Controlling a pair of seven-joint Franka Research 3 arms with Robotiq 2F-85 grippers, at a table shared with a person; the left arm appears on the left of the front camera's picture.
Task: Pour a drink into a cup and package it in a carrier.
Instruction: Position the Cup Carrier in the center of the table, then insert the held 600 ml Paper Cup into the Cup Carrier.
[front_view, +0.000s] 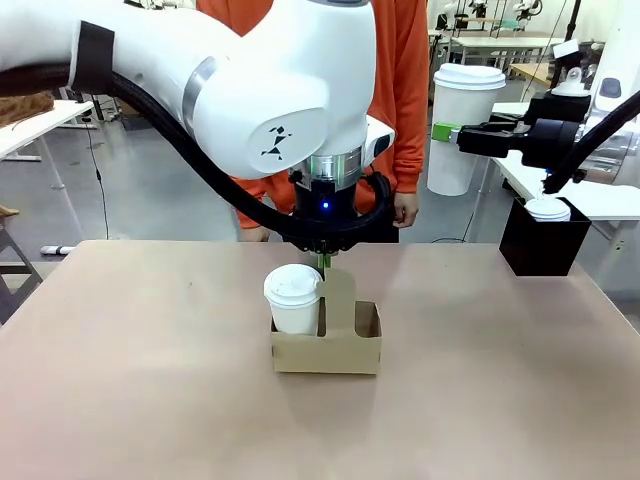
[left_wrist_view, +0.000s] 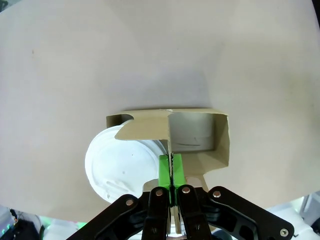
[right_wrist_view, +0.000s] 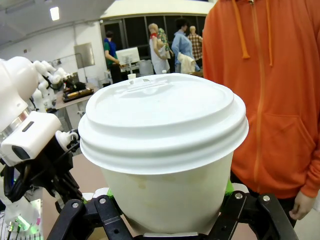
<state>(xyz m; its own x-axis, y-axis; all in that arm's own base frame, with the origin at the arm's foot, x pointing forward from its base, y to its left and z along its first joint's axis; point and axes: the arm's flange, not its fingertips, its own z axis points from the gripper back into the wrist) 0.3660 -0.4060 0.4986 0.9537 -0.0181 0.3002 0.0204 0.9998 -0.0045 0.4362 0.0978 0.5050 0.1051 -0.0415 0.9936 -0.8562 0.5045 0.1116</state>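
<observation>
The brown cardboard carrier (front_view: 345, 350) rests on the table's middle. My left gripper (front_view: 325, 262) comes straight down on it and is shut on its upright central handle (left_wrist_view: 171, 150), green pads pressed together. A shorter white lidded cup (front_view: 293, 298) stands in the carrier's left pocket (left_wrist_view: 117, 167); the other pocket (left_wrist_view: 197, 132) holds nothing. My right gripper (front_view: 455, 135) hangs high at the right, shut on the tall white cup (front_view: 465, 130), which wears a white lid (right_wrist_view: 162, 117). The drink and its glass jug are out of view.
A black box (front_view: 543, 250) with another white lidded cup (front_view: 547, 209) in it stands at the table's far right. A person in an orange hoodie (front_view: 400, 90) stands at the far edge, one hand (front_view: 405, 208) hanging down.
</observation>
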